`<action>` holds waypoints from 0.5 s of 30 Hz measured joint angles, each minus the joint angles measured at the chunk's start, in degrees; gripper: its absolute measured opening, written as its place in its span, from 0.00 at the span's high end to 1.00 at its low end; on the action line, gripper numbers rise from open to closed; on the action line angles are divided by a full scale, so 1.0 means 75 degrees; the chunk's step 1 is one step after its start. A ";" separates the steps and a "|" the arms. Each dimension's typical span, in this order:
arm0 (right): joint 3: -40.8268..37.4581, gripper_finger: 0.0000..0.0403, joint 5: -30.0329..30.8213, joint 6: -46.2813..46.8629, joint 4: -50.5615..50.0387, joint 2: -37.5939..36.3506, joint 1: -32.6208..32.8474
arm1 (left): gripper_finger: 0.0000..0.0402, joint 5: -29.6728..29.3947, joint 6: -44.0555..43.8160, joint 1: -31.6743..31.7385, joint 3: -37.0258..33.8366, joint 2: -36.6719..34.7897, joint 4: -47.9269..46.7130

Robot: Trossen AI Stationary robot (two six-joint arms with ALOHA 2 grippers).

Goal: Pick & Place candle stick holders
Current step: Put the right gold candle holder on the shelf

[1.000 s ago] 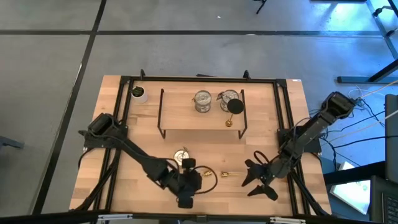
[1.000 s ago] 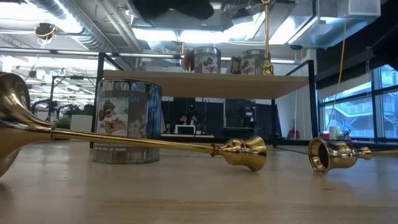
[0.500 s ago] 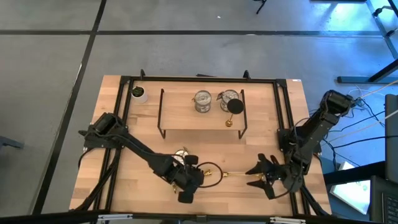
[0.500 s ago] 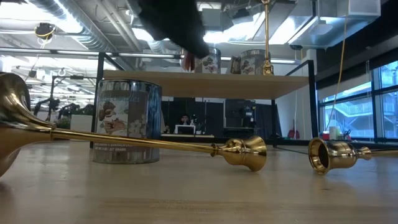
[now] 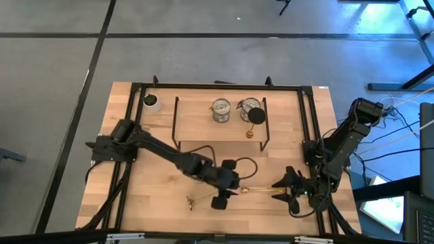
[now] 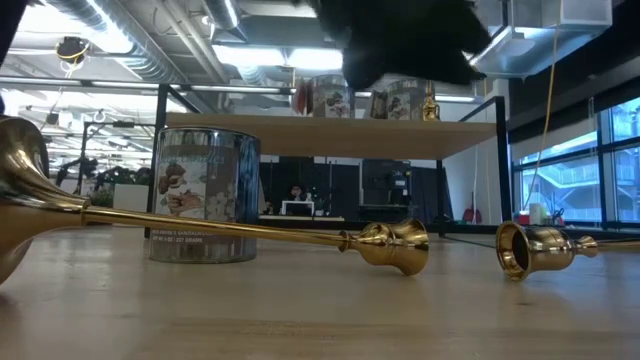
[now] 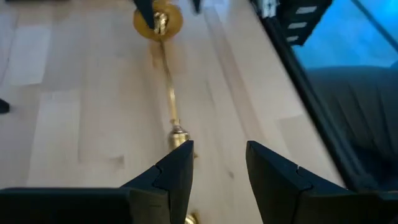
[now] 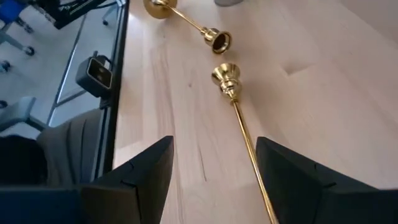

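1. The candle stick holder (image 8: 239, 118) lying ahead of the right gripper (image 8: 211, 171) is polished gold brass, smooth and mirror-glossy.
2. The table (image 8: 323, 81) beneath it is pale wood with visible grain and a satin finish.
3. The left gripper (image 7: 217, 168) has matt black plastic-looking fingers.
4. Beyond it, the wooden shelf has matt black metal legs; the silvery cup (image 5: 221, 110) on it shines.

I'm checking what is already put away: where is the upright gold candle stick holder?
In the high view the upright gold candle stick holder stands on the wooden shelf with black metal legs, at its right end, beside a silvery cup.
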 joint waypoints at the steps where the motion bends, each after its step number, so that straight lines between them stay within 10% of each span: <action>1: 0.0029 0.43 0.0025 -0.0133 -0.0027 0.0000 0.0000 | 0.64 0.0029 0.0046 0.0053 0.0072 0.0137 -0.0008; 15: 0.0211 0.43 -0.0954 -0.1522 0.0938 -0.0003 -0.0056 | 0.64 -0.0160 0.0218 -0.0427 0.0611 0.0979 -0.0064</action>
